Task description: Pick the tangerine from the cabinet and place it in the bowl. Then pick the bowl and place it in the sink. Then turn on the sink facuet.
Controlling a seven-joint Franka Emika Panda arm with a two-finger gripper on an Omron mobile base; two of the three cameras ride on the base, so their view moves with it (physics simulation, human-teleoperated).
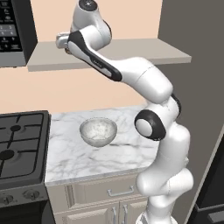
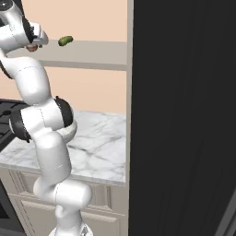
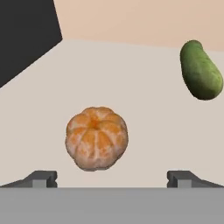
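Tangerine [image 3: 96, 138]: round, orange, segmented skin w/ darker centre, on cabinet [image 3: 131, 78]

Tangerine [image 1: 67, 51] mostly hidden behind the arm, bowl interior blurred

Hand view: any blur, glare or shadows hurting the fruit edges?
Hand view: sharp, flat lighting; the round orange-brown tangerine and the green oval fruit cast no visible shadow on the pale shelf board. Left base view: the glossy whitish bowl shows mild mottled sheen.

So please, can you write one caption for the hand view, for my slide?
Open gripper above the tangerine on the cabinet, a green fruit nearby.
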